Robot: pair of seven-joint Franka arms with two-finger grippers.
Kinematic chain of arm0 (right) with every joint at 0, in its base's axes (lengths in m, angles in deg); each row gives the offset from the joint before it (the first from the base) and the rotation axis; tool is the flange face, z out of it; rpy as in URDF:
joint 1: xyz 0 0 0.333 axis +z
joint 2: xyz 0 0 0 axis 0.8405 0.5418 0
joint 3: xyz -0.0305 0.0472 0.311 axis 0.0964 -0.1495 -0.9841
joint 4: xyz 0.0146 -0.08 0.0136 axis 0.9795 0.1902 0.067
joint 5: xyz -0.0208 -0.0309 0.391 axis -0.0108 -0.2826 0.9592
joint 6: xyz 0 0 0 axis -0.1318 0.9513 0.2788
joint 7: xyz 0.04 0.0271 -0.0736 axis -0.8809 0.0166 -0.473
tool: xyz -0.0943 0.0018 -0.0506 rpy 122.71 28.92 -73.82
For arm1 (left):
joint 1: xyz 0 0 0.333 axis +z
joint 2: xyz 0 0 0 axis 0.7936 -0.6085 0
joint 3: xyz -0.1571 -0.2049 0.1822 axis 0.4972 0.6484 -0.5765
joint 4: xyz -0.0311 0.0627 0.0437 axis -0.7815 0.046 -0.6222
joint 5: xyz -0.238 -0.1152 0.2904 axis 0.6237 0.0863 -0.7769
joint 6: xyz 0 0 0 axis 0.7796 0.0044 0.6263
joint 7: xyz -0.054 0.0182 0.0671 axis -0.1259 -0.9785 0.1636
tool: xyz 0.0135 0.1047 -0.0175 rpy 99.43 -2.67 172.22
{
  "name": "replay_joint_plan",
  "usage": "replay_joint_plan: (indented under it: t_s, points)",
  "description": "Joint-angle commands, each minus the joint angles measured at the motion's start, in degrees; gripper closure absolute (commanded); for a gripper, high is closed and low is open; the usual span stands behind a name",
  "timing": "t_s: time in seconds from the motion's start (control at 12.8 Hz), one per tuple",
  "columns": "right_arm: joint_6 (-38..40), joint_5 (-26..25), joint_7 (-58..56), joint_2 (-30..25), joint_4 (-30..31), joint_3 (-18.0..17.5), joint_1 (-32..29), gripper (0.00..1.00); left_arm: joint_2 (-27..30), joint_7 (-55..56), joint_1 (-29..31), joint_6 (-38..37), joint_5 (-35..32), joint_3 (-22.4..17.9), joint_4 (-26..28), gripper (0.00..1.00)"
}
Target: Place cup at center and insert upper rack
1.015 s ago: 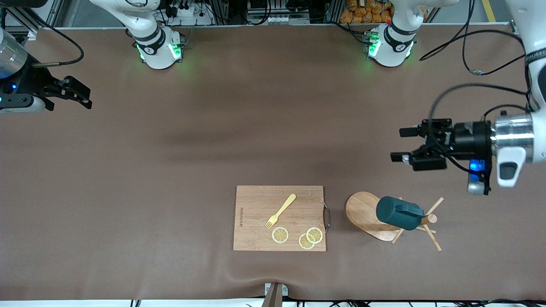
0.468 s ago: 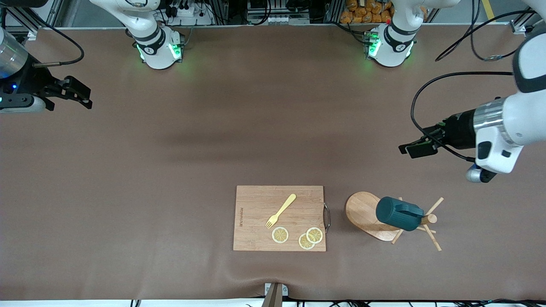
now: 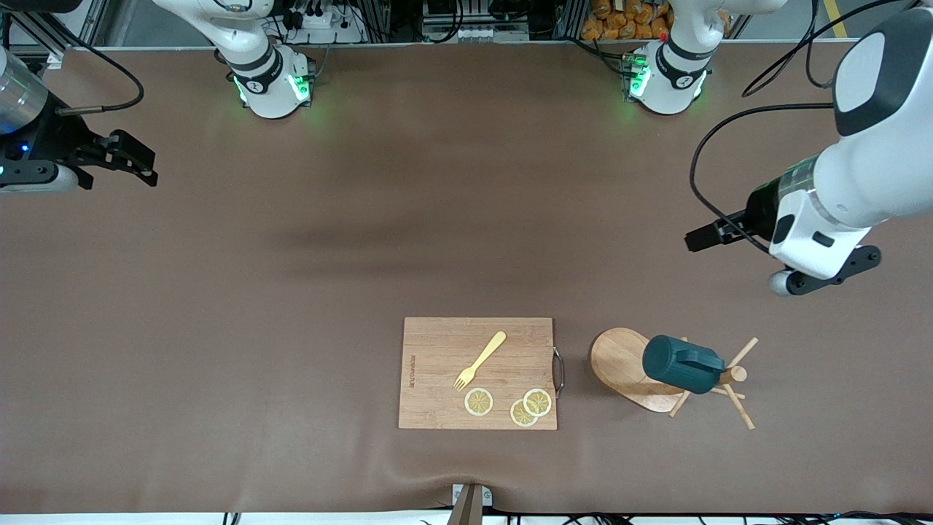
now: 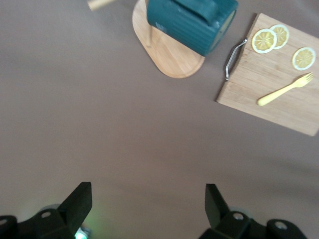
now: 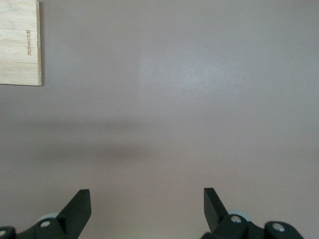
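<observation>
Fingers of the left gripper [image 4: 147,206] stand apart over bare table, with the cup [image 3: 681,364] hanging on the upper rack [image 3: 628,368] nearer the front camera than that claw. Beside the rack lies a cutting board [image 3: 437,379]. Right gripper [image 5: 147,206] waits, fingers spread, at its own end.

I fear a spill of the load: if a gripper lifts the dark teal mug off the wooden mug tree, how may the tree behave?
The light wooden mug tree probably tips easily, since the dark teal ribbed mug hangs high on its pegs. Its thin pegs look fragile. It seems stiff and light.
</observation>
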Motion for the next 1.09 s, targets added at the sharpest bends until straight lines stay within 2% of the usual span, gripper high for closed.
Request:
replay_joint_plan:
  t_s: [0.0,0.16,0.31,0.47,0.62,0.7,0.86,1.02]
  points:
    - [0.3,0.0,0.2,-1.1,0.3,0.1,0.1,0.00,1.9,-10.9,2.0,-0.1,-2.7,0.0,1.7,0.00]
    - [0.3,0.0,0.2,-1.0,0.3,0.2,0.1,0.00,1.9,-16.8,5.2,0.6,-2.8,-0.9,1.6,0.00]
    - [0.4,0.0,0.2,-1.0,0.4,0.3,0.0,0.00,2.3,-17.3,8.4,0.8,-2.8,-1.6,1.8,0.00]
    - [0.1,0.0,0.2,-1.0,0.5,0.5,-0.1,0.00,5.0,-17.4,11.3,2.0,-2.5,-0.5,3.3,0.00]
    - [-0.3,1.0,0.2,-0.9,0.5,0.6,-0.4,0.00,9.4,-17.9,14.9,3.1,-2.7,3.5,8.5,0.00]
    - [-0.3,1.1,0.2,-0.9,0.5,0.7,-0.7,0.00,12.8,-17.9,15.7,5.9,-2.7,4.9,13.5,0.00]
    - [-0.4,2.6,0.2,-0.8,0.5,1.2,-1.4,0.00,19.9,-17.9,15.6,16.8,-5.1,6.3,25.6,0.00]
    - [-0.4,4.9,-0.3,-0.8,0.8,1.8,-2.8,0.00,19.8,-18.0,15.7,16.7,-5.5,6.4,25.6,0.00]
